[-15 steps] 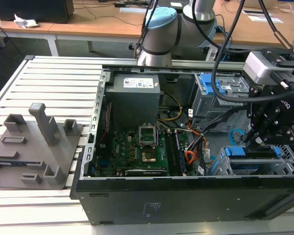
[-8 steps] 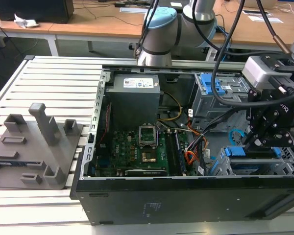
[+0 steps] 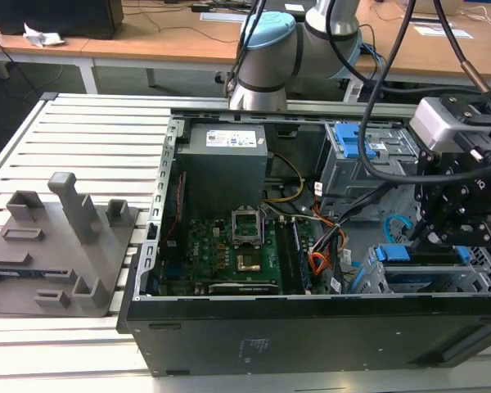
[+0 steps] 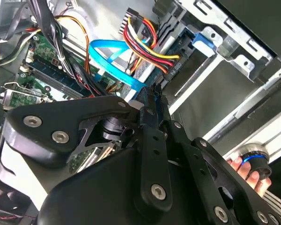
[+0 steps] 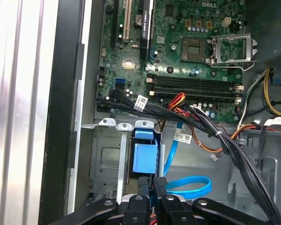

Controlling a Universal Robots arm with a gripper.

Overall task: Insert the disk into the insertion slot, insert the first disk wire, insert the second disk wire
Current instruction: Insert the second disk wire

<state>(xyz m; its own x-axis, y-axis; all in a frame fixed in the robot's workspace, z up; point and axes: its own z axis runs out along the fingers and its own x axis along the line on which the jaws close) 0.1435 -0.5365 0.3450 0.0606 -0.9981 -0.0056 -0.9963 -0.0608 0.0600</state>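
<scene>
The disk (image 3: 417,255), framed by its blue carrier (image 5: 145,157), lies inside the insertion slot (image 3: 475,282), the low grey cage at the case's front on the exterior view's right. My gripper (image 3: 432,237) hangs just above the disk's inner end. The second disk wire (image 5: 192,185), a light blue loop, runs up to my fingertips (image 4: 149,101), and the gripper (image 5: 152,183) looks shut on its plug end. A thin orange wire (image 5: 203,144), perhaps the first disk wire, runs beside the black cable bundle, with its plug hidden.
The taller cage with a blue latch (image 3: 364,147) stands behind the gripper. A red-yellow-black power bundle (image 4: 145,33) hangs close to the fingers. The motherboard (image 3: 229,246) and grey power supply (image 3: 225,160) fill the case. A person's hand (image 4: 246,171) is outside the case wall.
</scene>
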